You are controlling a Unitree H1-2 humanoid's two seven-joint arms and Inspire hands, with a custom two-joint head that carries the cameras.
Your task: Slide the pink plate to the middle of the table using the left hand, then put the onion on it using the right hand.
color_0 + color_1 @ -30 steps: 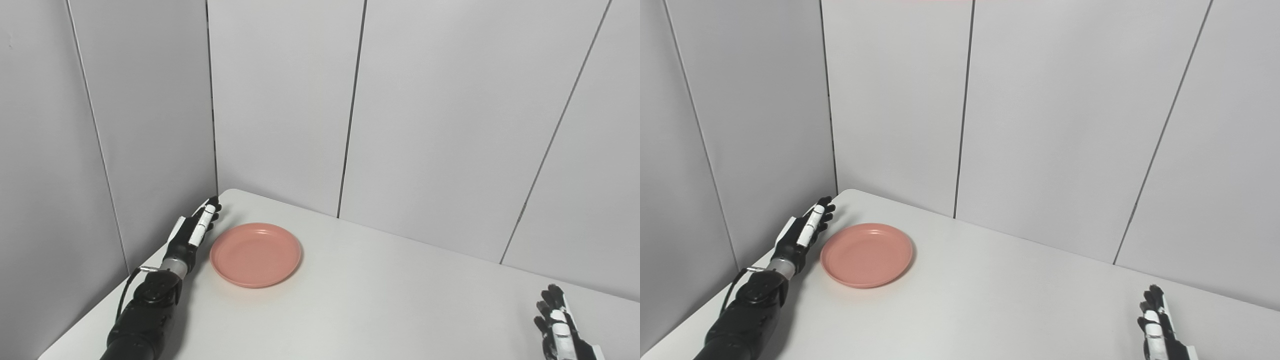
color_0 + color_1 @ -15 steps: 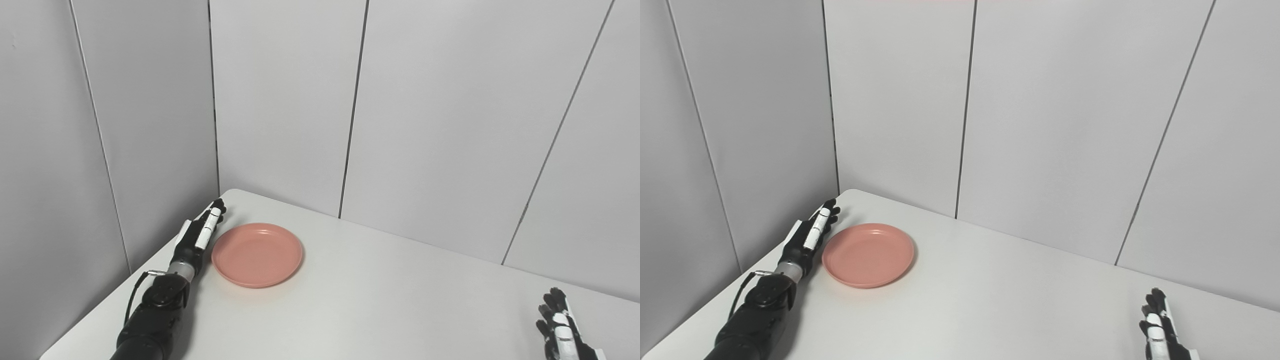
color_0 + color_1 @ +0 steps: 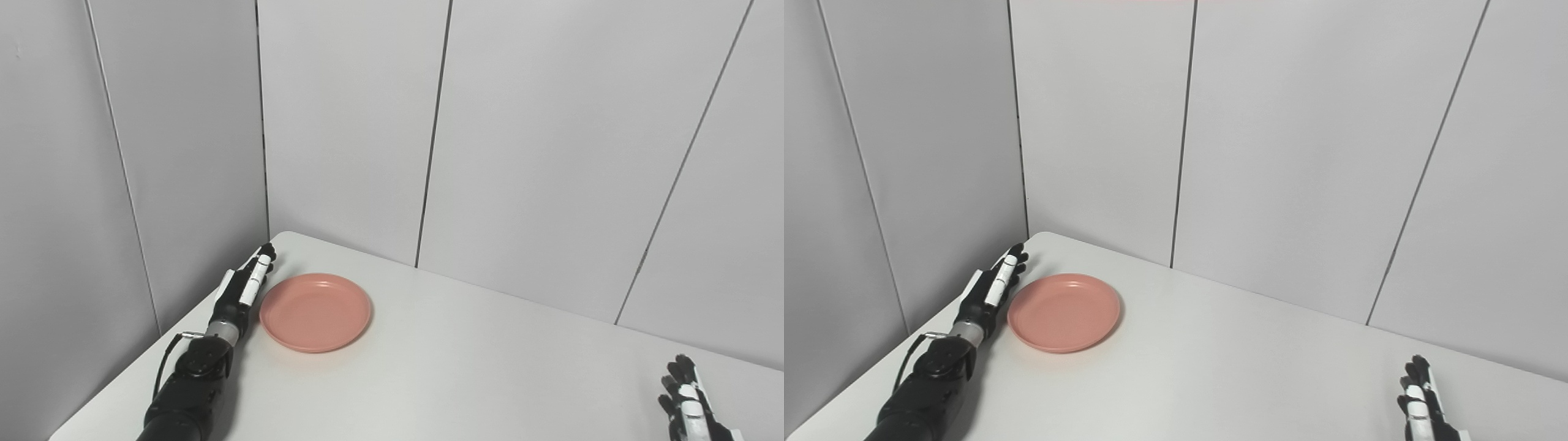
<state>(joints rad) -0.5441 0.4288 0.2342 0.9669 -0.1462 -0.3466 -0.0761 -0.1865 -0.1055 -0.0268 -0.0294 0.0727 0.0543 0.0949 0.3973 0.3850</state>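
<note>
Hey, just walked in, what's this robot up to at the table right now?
The robot has its left hand flat and open beside the left edge of a pink plate, near the far left corner of the white table, placed as if to push it. Whether the hand touches the rim is hard to tell. The plate is empty and not yet in the middle. The right hand waits open at the table's right side, holding nothing. No onion is in view.
</note>
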